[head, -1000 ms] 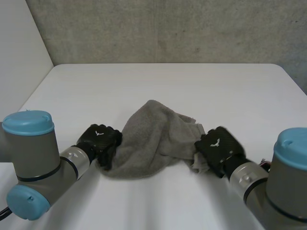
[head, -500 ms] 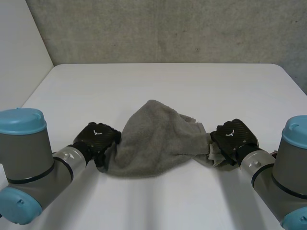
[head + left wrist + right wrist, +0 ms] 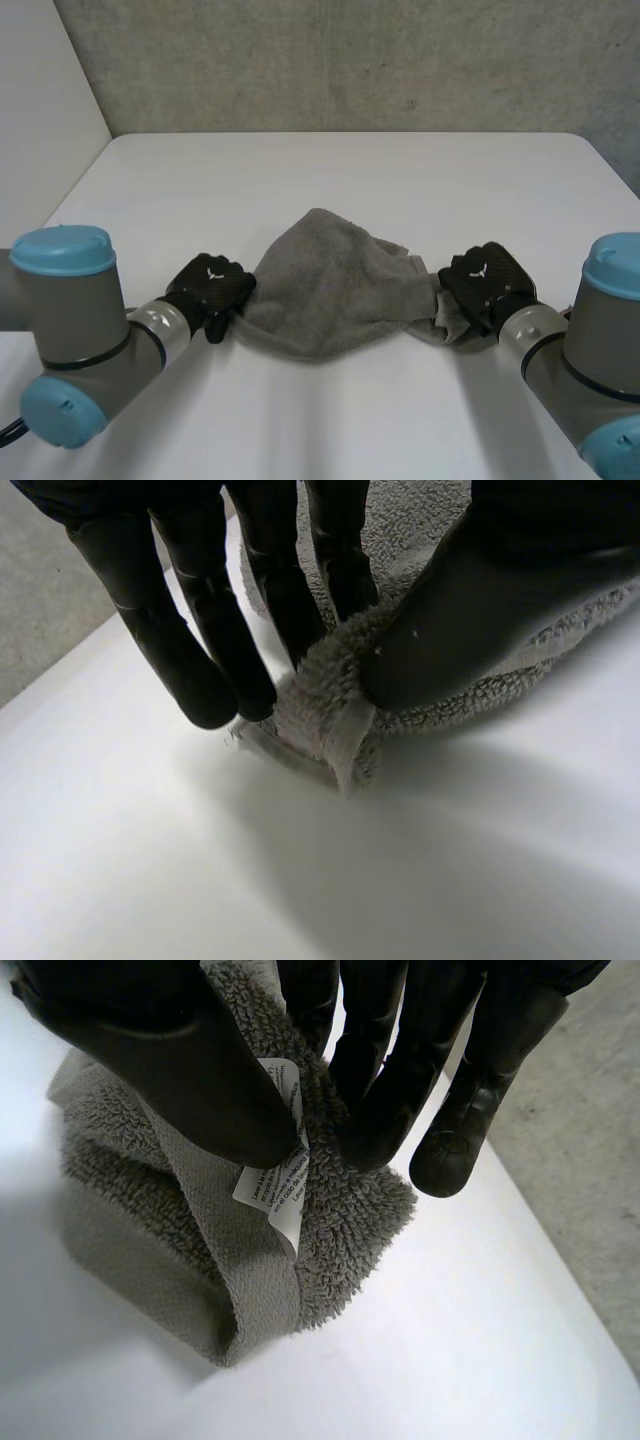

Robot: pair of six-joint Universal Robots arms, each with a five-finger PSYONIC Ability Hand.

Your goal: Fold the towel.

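Head view: towel (image 3: 325,295) between hands (image 3: 212,283) (image 3: 482,280)

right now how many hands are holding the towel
2. The left hand pinches the towel at its left end; the right hand pinches its right end, beside the white label.

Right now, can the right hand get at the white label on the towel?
Probably yes: the right hand pinches a corner of the towel, and the label hangs from that corner right beside its thumb, with nothing between them.
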